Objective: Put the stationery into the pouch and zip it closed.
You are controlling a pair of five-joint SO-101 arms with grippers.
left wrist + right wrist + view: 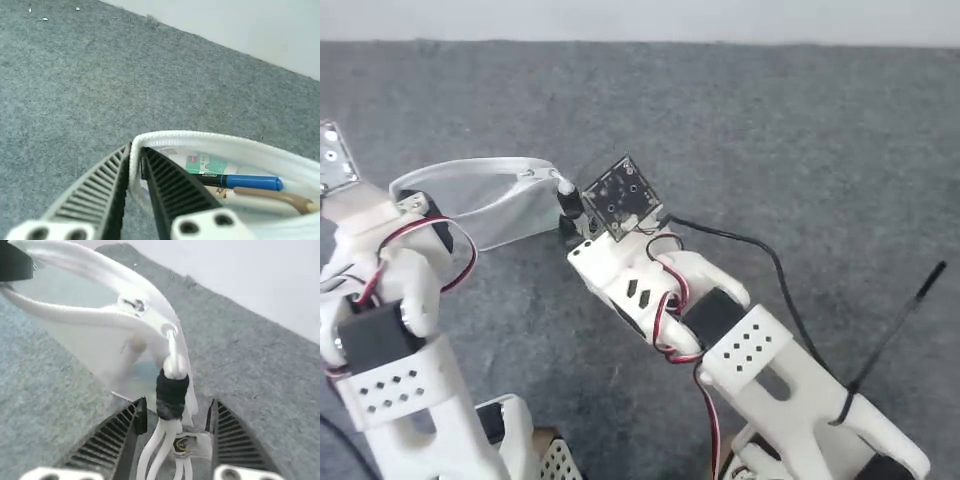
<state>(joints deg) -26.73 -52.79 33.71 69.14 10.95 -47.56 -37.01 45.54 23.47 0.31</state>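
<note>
A translucent white pouch [495, 200] hangs open above the grey mat between the two arms. My left gripper [135, 152] is shut on the rim at one end of the pouch [210, 140], seen in the high view as my left gripper [420, 208]. Inside lie a blue pen [245, 182], a beige pen [280, 200] and a green-labelled item [207, 162]. At the other end, the zipper pull [171, 390], a white cord with a black wrap, hangs between the spread fingers of my right gripper [175, 412], which is open. From above, my right gripper [570, 215] is at that end.
Grey carpet-like mat [770, 130] covers the table up to a white wall at the far edge. A black cable [775, 265] trails from the right arm, and a thin black strap [910, 305] sticks out on the right.
</note>
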